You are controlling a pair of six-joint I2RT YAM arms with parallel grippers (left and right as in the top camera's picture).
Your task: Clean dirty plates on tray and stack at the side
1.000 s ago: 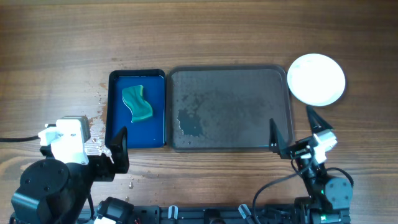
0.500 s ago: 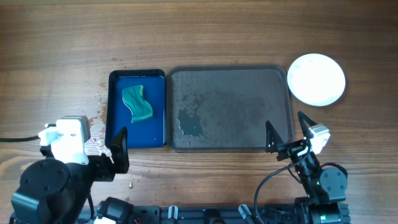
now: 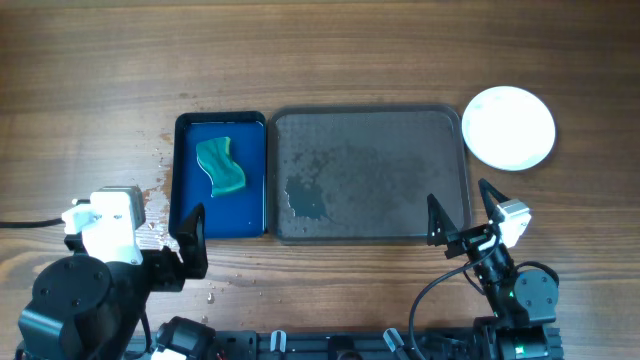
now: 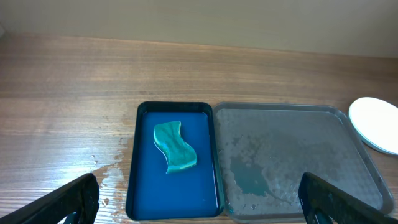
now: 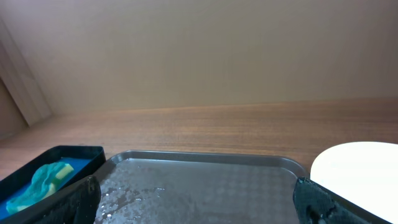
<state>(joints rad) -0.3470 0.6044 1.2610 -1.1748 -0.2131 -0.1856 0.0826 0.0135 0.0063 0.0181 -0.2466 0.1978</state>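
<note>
The dark grey tray lies mid-table, wet, with a bluish puddle near its front left and nothing standing on it. White plates rest on the wood just past the tray's far right corner, clean on top; how many are stacked I cannot tell. They also show as plates at the right edge of the right wrist view. My right gripper hangs open over the tray's front right corner, empty. My left gripper is open and empty in front of the blue tray.
A smaller deep-blue tray sits against the grey tray's left side with a teal sponge in it. Water splashes mark the wood left of it. Both arm bases stand at the front edge.
My right gripper came down a little, turning slightly, and then held still. The left arm, the plates and both trays have not moved.
</note>
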